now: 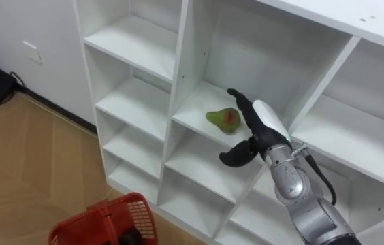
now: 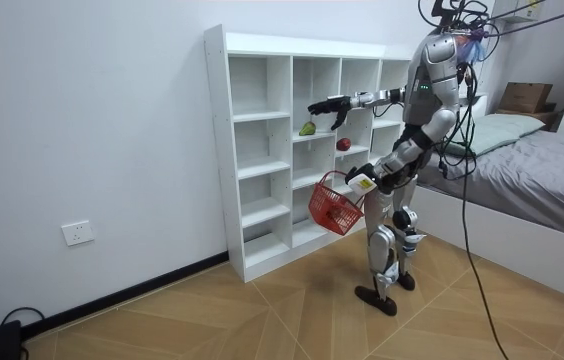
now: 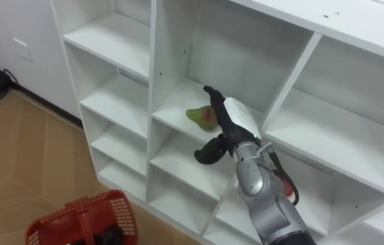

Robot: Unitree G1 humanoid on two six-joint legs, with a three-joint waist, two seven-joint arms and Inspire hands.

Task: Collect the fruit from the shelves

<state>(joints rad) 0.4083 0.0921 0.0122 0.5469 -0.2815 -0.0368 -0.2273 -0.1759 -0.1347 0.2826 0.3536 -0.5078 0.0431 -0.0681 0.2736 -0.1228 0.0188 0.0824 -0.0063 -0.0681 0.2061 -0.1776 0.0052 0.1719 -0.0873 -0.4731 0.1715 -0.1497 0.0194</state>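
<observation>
At the far left, low on the white wall, sits a wall socket (image 1: pixel 32 52), with wooden floor (image 1: pixel 28 163) below it. Next comes a red basket (image 1: pixel 137 211), low in front of the robot; in the room view it hangs at the left hand (image 2: pixel 361 183), though how that hand grips it cannot be told. Beyond the basket stands the white closet (image 1: pixel 137 102), an open grid of shelves, and the robot stands upright close before it. In the second column, on a shelf at about chest height, lies a green pear (image 1: pixel 223 120) with a reddish patch. Just to the pear's right is the right hand (image 1: pixel 268 122), reached out on a straight arm; its fingers (image 1: pixel 240 99) are stretched out past the pear and the thumb (image 1: pixel 236 156) is spread wide below, so it grasps nothing. The room view shows a red apple (image 2: pixel 343 144) one shelf lower in the next column, and a bed (image 2: pixel 552 160) behind the robot.
</observation>
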